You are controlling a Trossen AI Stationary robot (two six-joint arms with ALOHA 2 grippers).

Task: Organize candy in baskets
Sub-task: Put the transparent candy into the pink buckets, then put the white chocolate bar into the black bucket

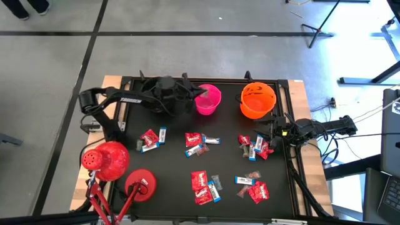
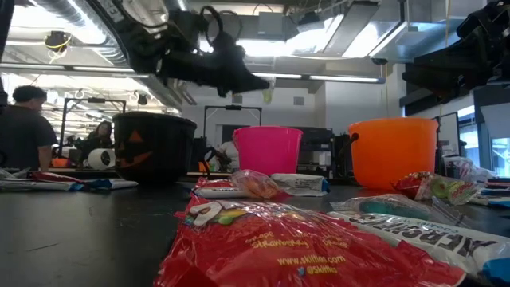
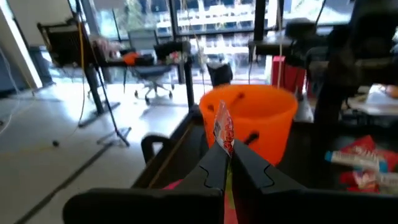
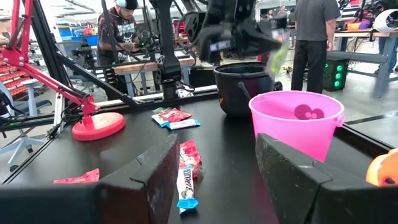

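Three baskets stand along the table's far side: a black one (image 2: pixel 153 146), mostly under my left arm in the high view, a pink one (image 1: pixel 208 100) and an orange one (image 1: pixel 257 100). My left gripper (image 1: pixel 199 95) reaches level from the left. It hovers over the pink basket's (image 4: pixel 295 118) left rim, shut on one wrapped candy (image 3: pixel 222 127). Several clusters of red and blue-and-white candy (image 1: pixel 199 144) lie flat on the black table. My right gripper (image 1: pixel 275 132) waits open at the right edge, beside the orange basket, with nothing between its fingers (image 4: pixel 143 180). My left gripper pinches one end of the candy wrapper (image 3: pixel 225 146) between its two fingertips. The fingers come level from the table's left. The rest of the candy (image 4: pixel 278 53) sticks out beyond the fingertips, lifted clear, above the pink basket.
One red lamp with a dome-shaped head and a round flat base stands at the near left corner. Candy piles (image 1: pixel 253 187) fill the near half of the table. A raised black rim (image 1: pixel 294 181) frames the table. People stand in the room beyond the table.
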